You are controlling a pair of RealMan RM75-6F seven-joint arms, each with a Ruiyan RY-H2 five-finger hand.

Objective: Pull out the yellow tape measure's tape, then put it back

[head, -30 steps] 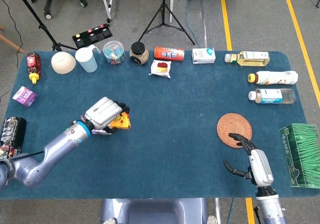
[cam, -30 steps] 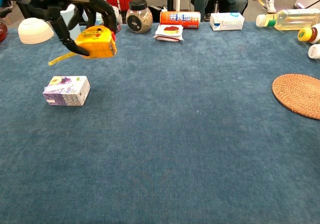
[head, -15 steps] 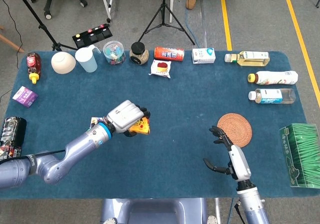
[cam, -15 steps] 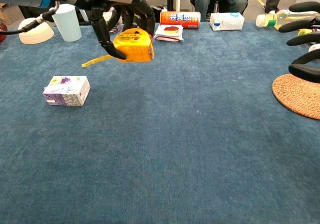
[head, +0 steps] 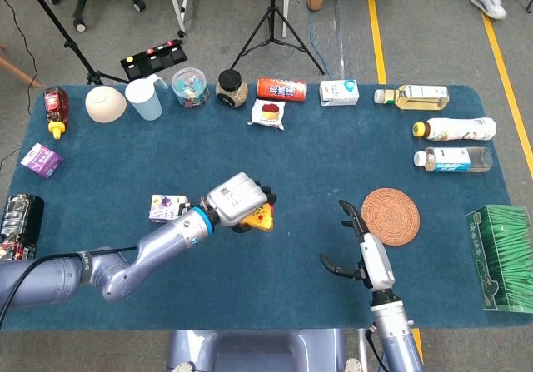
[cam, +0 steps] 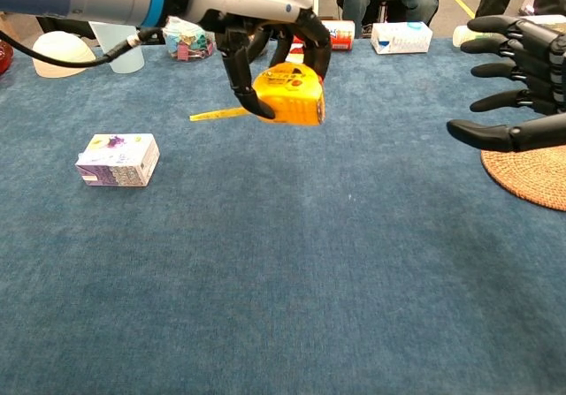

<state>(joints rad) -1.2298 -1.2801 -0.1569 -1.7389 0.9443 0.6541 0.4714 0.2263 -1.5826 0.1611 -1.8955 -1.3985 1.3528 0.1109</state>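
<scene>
The yellow tape measure is a blocky orange-yellow case held off the table inside the left hand, under its palm. A short yellow tape tongue apparently sticks out leftward.

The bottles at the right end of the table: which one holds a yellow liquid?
The oil bottle, farthest back of the three, lying on its side. The white bottle and the clear bottle nearer the front show no yellow liquid.
</scene>
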